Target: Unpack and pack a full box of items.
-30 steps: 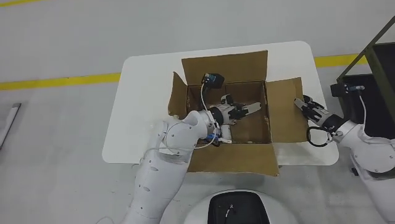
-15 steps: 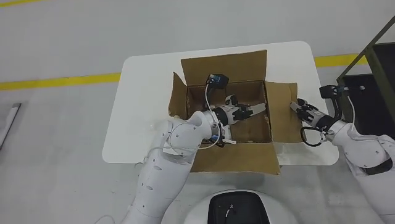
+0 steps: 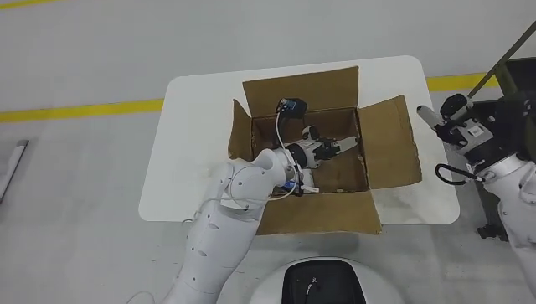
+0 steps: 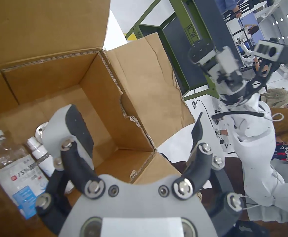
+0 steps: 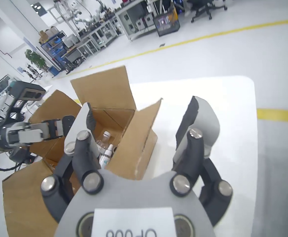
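An open cardboard box stands on the white table. My left gripper hangs over the box, open and holding nothing. Below it, low in the box, stand a clear bottle with a white cap and a small white spray bottle. My right gripper is off the box's right side, beyond the right flap, raised above the table. It is open and empty, facing the box, where the bottles show inside.
A green metal rack stands just off the table's right end, close behind the right arm. All of the box's flaps are folded outward. Bare table lies left of the box and at the far right corner.
My right gripper has drawn back from the right flap, rising and moving right. The flap now tilts up a little. My left gripper has stayed over the box.
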{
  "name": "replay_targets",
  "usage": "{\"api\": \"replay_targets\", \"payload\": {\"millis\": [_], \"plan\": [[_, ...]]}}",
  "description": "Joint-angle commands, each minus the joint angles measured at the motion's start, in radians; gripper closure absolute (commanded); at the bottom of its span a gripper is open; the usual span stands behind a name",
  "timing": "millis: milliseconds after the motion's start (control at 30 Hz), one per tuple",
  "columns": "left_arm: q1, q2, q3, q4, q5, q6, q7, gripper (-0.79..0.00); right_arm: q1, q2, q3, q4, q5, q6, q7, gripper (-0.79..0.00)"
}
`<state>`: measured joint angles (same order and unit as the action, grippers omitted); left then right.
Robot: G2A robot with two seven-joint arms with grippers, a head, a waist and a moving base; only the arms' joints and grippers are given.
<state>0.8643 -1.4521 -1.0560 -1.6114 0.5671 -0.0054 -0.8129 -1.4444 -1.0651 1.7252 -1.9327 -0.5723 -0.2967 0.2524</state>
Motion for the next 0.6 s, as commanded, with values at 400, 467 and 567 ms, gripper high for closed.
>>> {"api": "replay_targets", "payload": {"millis": [400, 467, 567], "plan": [[0.017, 0.010, -0.008, -0.004, 0.009, 0.012, 0.006, -0.785, 0.057, -0.014, -0.205, 0.049, -0.214, 0.069, 0.032, 0.000], [0.020, 0.012, -0.009, -0.007, 0.012, 0.013, 0.005, -0.785, 0.067, -0.015, -0.221, 0.078, -0.231, 0.075, 0.043, 0.000], [0.021, 0.015, -0.012, -0.017, 0.047, 0.023, 0.012, -0.785, 0.081, -0.018, -0.234, 0.110, -0.227, 0.082, 0.053, 0.000]]}}
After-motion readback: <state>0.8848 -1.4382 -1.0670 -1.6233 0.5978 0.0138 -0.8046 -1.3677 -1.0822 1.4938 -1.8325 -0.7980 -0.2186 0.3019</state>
